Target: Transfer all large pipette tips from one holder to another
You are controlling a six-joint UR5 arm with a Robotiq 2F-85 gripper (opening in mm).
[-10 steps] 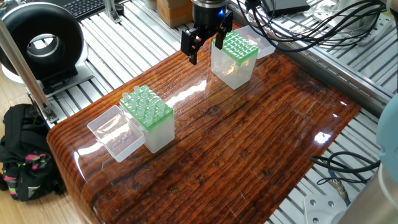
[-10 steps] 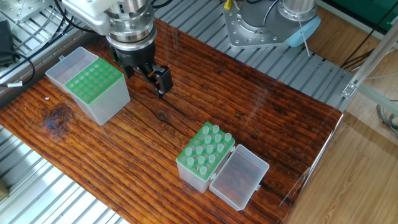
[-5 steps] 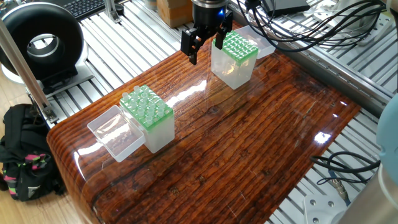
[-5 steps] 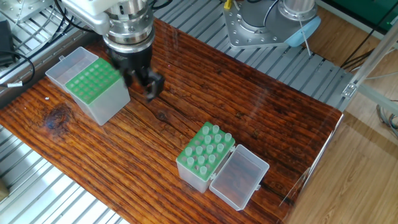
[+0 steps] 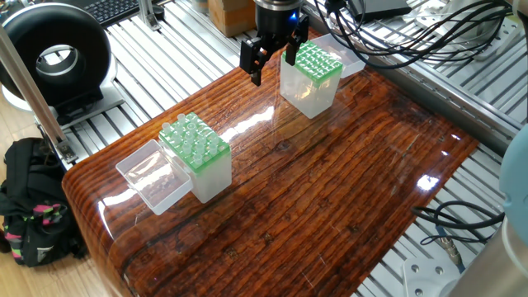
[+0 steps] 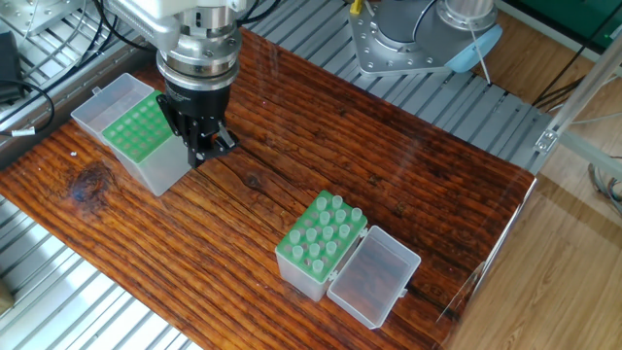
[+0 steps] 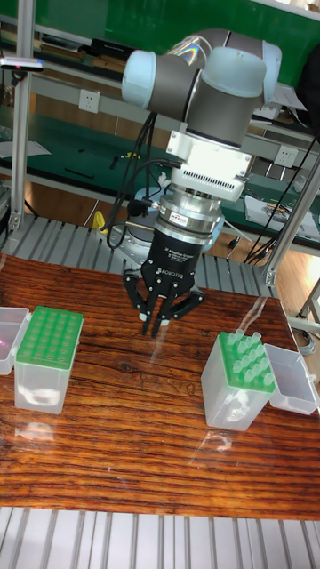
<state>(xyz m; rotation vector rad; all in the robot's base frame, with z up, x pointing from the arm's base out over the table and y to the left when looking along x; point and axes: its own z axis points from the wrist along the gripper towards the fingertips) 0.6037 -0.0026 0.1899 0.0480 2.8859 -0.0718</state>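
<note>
Black metal, the two-finger gripper (image 7: 156,327) hangs above the bench with its jaws empty; in the tall fixed view they look nearly together, though one fixed view shows a gap, so I cannot tell for sure. It sits just beside the translucent box with an empty green grid top (image 6: 148,132) at the upper left of the other fixed view. The large pipette tips (image 6: 322,231), whitish tapered tubes, stand upright in the second green-topped box (image 6: 316,251) well apart toward the lower middle, so the coming reach likely runs across there and then straight down along their vertical axes. Between the boxes the glossy brown wooden bench (image 6: 408,165) lies bare.
</note>
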